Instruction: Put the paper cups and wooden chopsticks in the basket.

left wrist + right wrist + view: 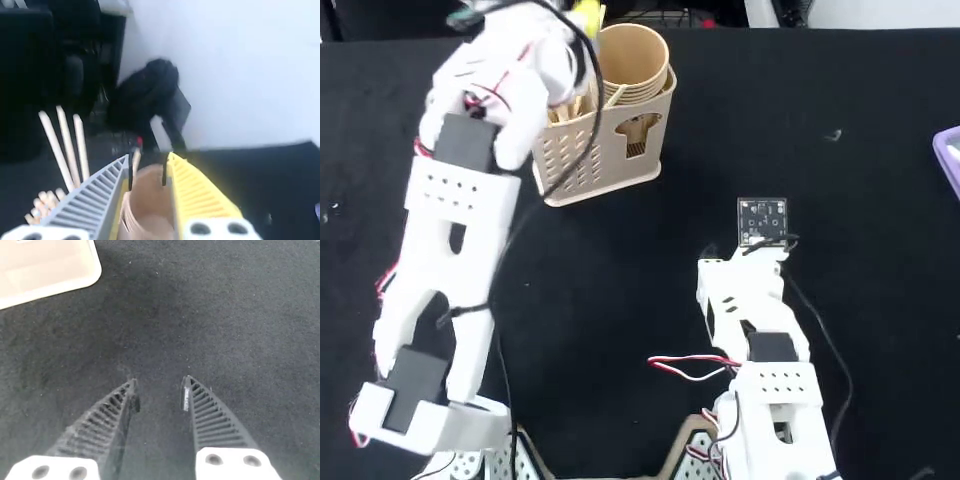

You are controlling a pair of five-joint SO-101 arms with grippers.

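High view: the left hand (pixel 584 16) hangs just above the basket (pixel 605 150). The stacked paper cups (pixel 633 62) stand beside it and the wooden chopsticks (pixel 572 106) below it, both inside the basket.

Left wrist view: its fingers (pixel 200 192) are narrowly parted. The cups show through the gap, and the chopsticks stand upright beyond the grey finger.

Right wrist view: the right hand (pixel 159 390) is moderately spread and holds nothing, above the black counter (pixel 230 315). A corner of the basket lies ahead of it.

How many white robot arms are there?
2. The left arm stretches over the beige slotted plastic basket; the right arm sits low over the black cloth.
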